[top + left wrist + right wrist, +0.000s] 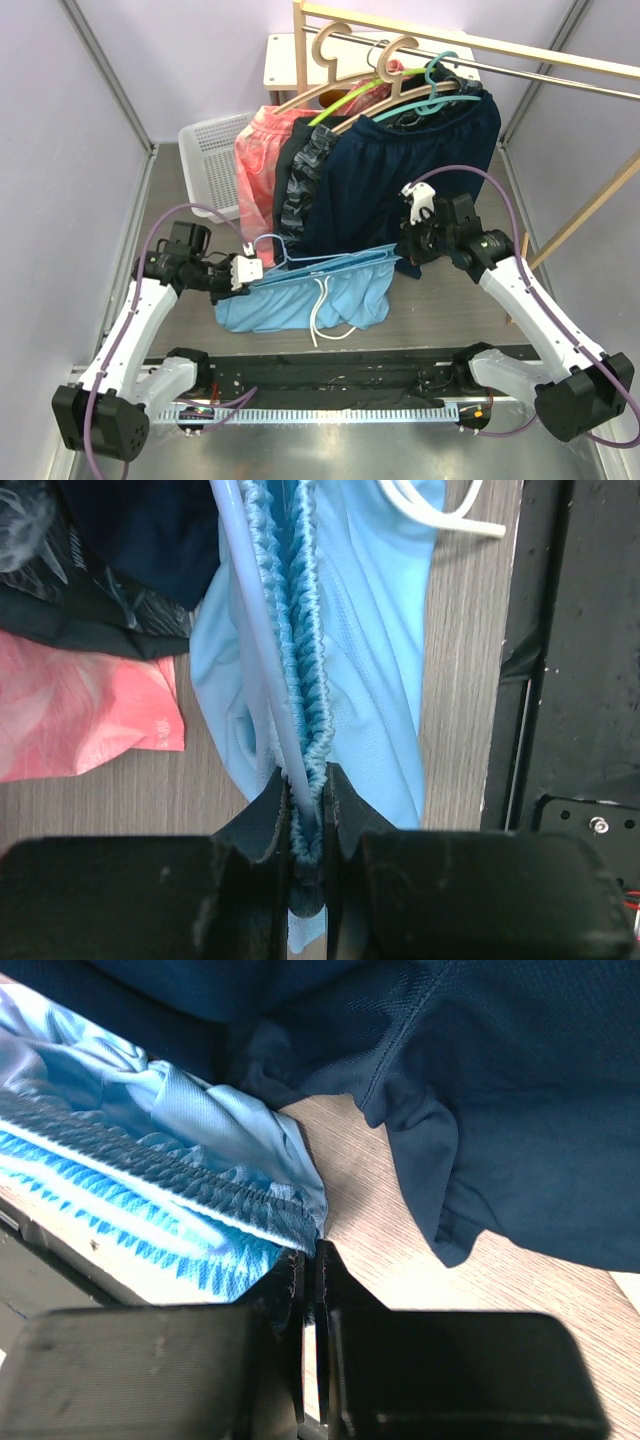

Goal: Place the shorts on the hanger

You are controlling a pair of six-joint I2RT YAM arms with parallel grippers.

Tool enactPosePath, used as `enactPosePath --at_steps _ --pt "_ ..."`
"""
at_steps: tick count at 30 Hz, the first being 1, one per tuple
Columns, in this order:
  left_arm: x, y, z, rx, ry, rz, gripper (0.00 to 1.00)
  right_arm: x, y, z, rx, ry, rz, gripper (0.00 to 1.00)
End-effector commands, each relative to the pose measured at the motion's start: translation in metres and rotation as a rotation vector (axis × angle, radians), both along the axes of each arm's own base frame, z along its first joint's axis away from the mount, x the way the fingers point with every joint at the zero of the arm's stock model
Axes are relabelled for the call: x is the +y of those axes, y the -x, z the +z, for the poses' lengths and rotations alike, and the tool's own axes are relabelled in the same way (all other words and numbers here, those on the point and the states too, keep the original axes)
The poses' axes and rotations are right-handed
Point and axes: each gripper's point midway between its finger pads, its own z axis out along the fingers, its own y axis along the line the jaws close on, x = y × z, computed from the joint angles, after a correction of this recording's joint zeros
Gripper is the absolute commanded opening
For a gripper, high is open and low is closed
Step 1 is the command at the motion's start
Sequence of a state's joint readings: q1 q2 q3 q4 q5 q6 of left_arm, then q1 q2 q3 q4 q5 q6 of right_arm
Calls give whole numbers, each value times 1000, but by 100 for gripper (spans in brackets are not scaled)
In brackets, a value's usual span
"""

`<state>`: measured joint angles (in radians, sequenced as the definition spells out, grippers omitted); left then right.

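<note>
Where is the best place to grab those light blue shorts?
On the shorts, likely the ends of the gathered elastic waistband, from either side: it is the thick, firm edge, and the left gripper and right gripper pinch there.

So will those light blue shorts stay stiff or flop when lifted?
Probably floppy: the shorts sag and fold between the left fingers and right fingers pinching the waistband. Likely light, as the fabric looks thin. The drawstring would probably dangle and swing.

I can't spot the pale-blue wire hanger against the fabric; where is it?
Top view, left of centre: the hanger lies along the waistband of the shorts, its wire pinched with it in the left gripper.
</note>
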<state>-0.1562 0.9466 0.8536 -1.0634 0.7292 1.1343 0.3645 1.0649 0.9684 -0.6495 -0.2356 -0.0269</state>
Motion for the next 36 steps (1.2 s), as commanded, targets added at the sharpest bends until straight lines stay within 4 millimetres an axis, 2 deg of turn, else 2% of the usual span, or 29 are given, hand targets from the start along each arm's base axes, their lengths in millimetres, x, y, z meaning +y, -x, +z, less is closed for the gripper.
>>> enactPosePath --at_steps 1,7,12,14,15,17,18,21,27,28,32,36 --pt "40 -4 -19 37 -262 68 0 -53 -18 24 -117 183 -135 1" --pt "22 -13 -17 15 -296 56 0 -45 -15 33 -112 160 -92 1" --pt "-5 -15 -4 19 -271 43 0 -15 -6 33 -54 75 19 1" --pt "-13 -19 6 26 -234 68 0 0 6 34 -38 67 91 15" --pt "-17 -19 9 25 -216 66 0 2 11 37 -47 66 122 38" --pt "-19 -18 15 18 -199 59 0 8 22 44 -52 41 180 66" --pt "-21 -15 17 20 -184 44 0 8 26 49 -81 47 219 85" --pt "-23 -8 26 -4 -159 3 0 17 39 72 -165 1 326 97" --pt "-25 6 43 -29 -153 -78 0 44 46 106 -266 -96 509 97" --pt "-30 7 51 -35 -127 -93 0 50 47 110 -273 -117 537 95" --pt "-41 15 73 -39 -57 -144 0 83 51 120 -307 -183 639 86" --pt "-49 17 90 -57 -10 -160 0 123 70 127 -374 -201 766 78"
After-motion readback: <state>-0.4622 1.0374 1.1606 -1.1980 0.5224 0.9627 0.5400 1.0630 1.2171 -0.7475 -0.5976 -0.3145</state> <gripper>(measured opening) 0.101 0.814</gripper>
